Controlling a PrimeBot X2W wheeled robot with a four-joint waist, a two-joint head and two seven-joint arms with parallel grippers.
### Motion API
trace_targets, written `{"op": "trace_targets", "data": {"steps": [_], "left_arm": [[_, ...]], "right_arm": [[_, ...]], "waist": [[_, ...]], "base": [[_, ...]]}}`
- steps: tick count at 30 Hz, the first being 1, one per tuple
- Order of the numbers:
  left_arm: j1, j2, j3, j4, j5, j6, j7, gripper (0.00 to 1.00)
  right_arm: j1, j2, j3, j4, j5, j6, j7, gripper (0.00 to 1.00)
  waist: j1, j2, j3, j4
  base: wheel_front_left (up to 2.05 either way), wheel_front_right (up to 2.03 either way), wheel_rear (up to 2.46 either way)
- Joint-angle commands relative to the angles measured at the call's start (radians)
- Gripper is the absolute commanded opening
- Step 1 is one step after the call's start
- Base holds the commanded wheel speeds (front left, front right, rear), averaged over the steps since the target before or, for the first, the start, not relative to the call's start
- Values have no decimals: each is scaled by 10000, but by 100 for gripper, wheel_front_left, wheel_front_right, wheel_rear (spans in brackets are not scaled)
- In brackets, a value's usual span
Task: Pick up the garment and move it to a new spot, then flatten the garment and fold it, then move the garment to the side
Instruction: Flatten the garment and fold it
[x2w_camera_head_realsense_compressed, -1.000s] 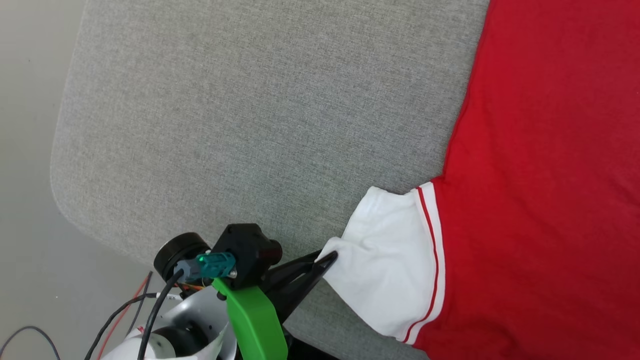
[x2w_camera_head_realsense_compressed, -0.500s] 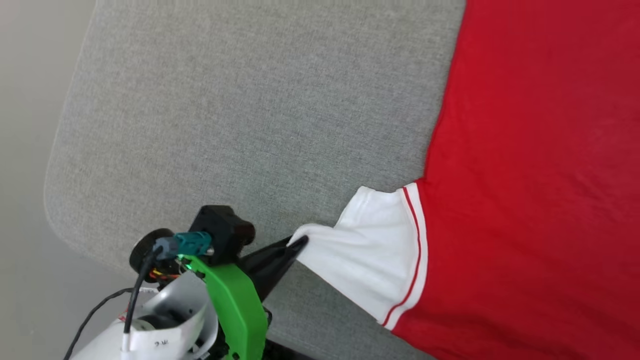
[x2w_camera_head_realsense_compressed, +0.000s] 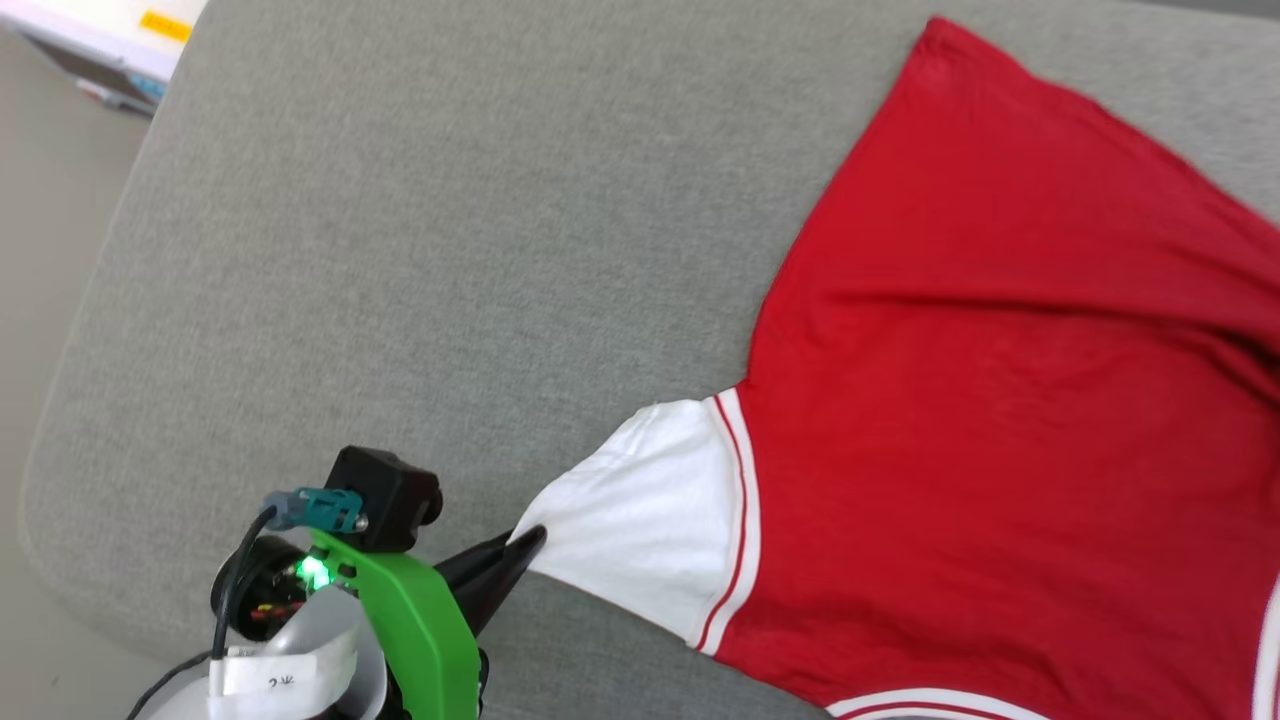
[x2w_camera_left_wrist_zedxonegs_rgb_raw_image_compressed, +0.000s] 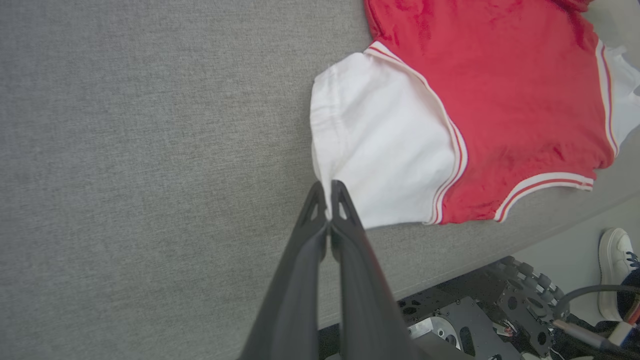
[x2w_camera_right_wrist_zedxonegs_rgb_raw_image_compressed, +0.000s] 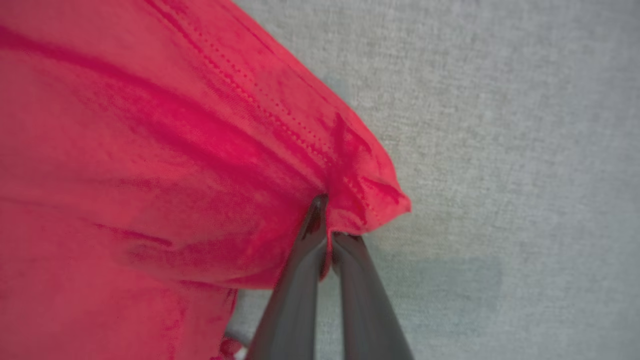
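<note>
Room is plentiful: the grey fabric-covered tabletop (x2w_camera_head_realsense_compressed: 400, 250) lies bare across the robot's left side; the red jersey-style T-shirt with white short sleeves and red-white striped trim (x2w_camera_head_realsense_compressed: 1000, 400) lies on it toward the right, no print showing, with long creases running across the red body, so I judge you are at the flattening step, with folding yet to come; the white short sleeve (x2w_camera_head_realsense_compressed: 640, 510) is drawn out to a point toward the near left edge; the red stitched hem corner (x2w_camera_right_wrist_zedxonegs_rgb_raw_image_compressed: 370, 195) is bunched and seems raised a little off the tabletop.

Your left fingers (x2w_camera_left_wrist_zedxonegs_rgb_raw_image_compressed: 315, 210) are clenched on the very edge of that sleeve; your right fingers (x2w_camera_right_wrist_zedxonegs_rgb_raw_image_compressed: 312, 225) are clenched on the hem corner, with puckers round the pinch.

Both bites look shallow, so pull slowly; draw the two holds apart along the shirt's diagonal, low over the tabletop, until the creases go; ease off before the striped sleeve seam strains; should either edge creep out, set the cloth down and take a deeper bite.
</note>
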Motion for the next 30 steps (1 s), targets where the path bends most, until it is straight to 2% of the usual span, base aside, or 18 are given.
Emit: {"op": "trace_targets", "data": {"steps": [1,5,13,20,28,30], "left_arm": [[205,81,91,65,-136,82,-63,0],[641,-74,205,316,-642,119,-245,0],[982,-167,284,860,-600,175,-721,0],[984,-601,158,1204,-419,318,-1126,0],[686,-1109,-134,1701,-259,219,-1392,0],[574,-1215,-171,1818,-239,161,-1480,0]], "right_arm": [[589,43,-33,22,124,-9,71,0],[1573,163,-278,-601,197,-9,0,0],[3328,480,-1053,-2222,387,-9,328,0],[5314,1338,-2066,-3743,230,-9,830,0],[6689,2392,-2435,-4404,39,-9,627,0],[6778,2392,-2293,-4526,31,-9,362,100]], "waist": [[1,0,-1206,-1049],[1,0,-1677,-1393],[1,0,-2200,-1758],[1,0,-2473,-1735],[1,0,-2587,-1611],[1,0,-2597,-1562]], "base": [[0,0,0],[0,0,0],[0,0,0],[0,0,0],[0,0,0],[0,0,0]]}}
